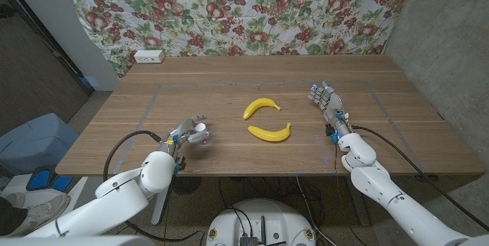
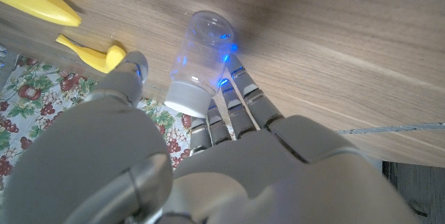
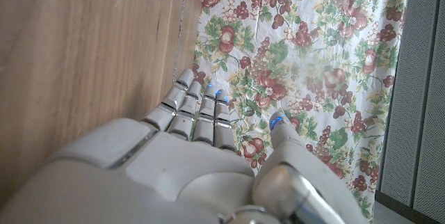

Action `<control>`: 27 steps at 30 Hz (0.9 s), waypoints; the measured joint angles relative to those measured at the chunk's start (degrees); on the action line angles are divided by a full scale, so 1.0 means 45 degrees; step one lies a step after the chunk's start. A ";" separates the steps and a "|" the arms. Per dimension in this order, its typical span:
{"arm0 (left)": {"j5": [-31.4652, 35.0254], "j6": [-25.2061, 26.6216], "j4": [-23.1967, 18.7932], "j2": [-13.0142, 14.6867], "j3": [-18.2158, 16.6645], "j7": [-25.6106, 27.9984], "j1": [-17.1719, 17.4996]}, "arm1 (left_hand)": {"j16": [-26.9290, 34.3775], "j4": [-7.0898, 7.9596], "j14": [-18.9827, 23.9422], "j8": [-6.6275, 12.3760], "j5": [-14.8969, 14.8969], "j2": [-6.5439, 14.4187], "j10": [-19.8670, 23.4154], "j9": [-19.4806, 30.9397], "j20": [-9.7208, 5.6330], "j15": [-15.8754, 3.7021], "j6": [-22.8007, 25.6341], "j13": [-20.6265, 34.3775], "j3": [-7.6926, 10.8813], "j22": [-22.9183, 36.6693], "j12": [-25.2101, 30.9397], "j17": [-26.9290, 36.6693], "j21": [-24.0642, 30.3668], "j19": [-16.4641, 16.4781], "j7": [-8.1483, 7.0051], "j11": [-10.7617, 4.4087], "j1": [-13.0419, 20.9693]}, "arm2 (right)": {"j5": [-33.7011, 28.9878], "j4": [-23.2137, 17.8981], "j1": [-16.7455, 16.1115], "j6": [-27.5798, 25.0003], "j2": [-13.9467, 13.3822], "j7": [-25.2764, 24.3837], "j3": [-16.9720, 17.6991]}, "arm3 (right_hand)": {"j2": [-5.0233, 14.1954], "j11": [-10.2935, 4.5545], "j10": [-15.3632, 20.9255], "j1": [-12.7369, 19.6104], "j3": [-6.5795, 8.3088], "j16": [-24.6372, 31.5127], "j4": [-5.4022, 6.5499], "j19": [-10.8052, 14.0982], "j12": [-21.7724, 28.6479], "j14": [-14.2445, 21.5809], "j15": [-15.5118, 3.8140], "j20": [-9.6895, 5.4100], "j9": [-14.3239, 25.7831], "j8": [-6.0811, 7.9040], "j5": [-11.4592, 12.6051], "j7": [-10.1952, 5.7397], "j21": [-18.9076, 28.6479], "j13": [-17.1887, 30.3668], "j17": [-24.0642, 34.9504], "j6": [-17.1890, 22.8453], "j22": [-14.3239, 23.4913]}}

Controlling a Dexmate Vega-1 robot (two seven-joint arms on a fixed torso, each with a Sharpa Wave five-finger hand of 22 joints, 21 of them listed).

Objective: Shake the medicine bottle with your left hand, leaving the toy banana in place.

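Reaching over the near-left part of the table (image 1: 114,116), the left hand (image 1: 187,134) has its fingers (image 2: 240,88) spread around the bottle (image 1: 200,133), a clear one with a white cap. In the left wrist view the bottle (image 2: 198,60) lies between thumb and fingers, fingers alongside it; whether they actually grip it I cannot tell. Two toy bananas lie near the table's middle, just beside each other: one (image 1: 260,107) farther back, the other (image 1: 270,132) nearer the robot, both well to the right of the bottle. Their yellow ends show in the left wrist view too (image 2: 42,5) (image 2: 94,52). At the table's right side the right hand (image 1: 327,101) holds nothing, its fingers (image 3: 198,106) straight and close together. A flowered cloth (image 1: 244,9) hangs behind the table, with a white power strip (image 1: 148,56) at its foot.
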 measured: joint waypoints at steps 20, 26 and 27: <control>-0.0452 0.0245 -0.0134 0.0017 0.0089 0.0348 0.0122 | 0.0287 0.0030 0.1409 -0.0110 -0.0276 0.1754 0.1469 0.0062 -0.0090 -0.0030 0.0928 0.0062 -0.0276 0.0076 0.0212 0.0120 0.0258 0.1105 0.0560 0.0130 0.1651 | -0.0143 -0.0213 -0.0306 0.0267 0.0152 -0.0514 0.0123 | 0.0000 -0.0003 0.0001 0.0001 0.0000 0.0000 0.0000 -0.0001 0.0097 0.0000 0.0000 0.0000 0.0000 0.0000 0.0000 0.0090 -0.0095 0.0002 -0.0034 0.0090 -0.0002; -0.0459 -0.0054 0.0004 -0.0091 0.0152 0.0614 0.0143 | 0.0384 0.0048 0.2598 0.0126 -0.0478 0.2226 0.2735 0.0104 -0.0160 -0.0129 0.1997 0.0112 -0.0071 0.0102 0.0464 0.0082 0.0591 0.1848 0.0618 -0.0005 0.2053 | -0.0226 -0.0310 -0.0400 0.0279 0.0162 -0.0689 0.0150 | 0.0000 -0.0002 0.0092 0.0001 0.0000 0.0038 0.0000 -0.0001 0.0097 0.0000 0.0000 0.0000 0.0000 0.0000 0.0000 0.0092 -0.0140 0.0002 -0.0062 0.0092 -0.0003; -0.0443 -0.0183 0.0058 -0.0118 0.0165 0.0666 0.0153 | 0.0384 0.0042 0.2787 0.0126 -0.0482 0.2304 0.2922 0.0120 -0.0161 -0.0143 0.2168 0.0121 0.0005 0.0104 0.0496 0.0083 0.0657 0.1986 0.0602 -0.0046 0.2062 | -0.0242 -0.0328 -0.0424 0.0280 0.0163 -0.0723 0.0155 | 0.0000 -0.0002 0.0092 0.0001 0.0000 0.0047 0.0000 -0.0001 0.0097 0.0000 0.0000 0.0000 0.0000 0.0000 0.0000 0.0092 -0.0140 0.0002 -0.0062 0.0092 -0.0003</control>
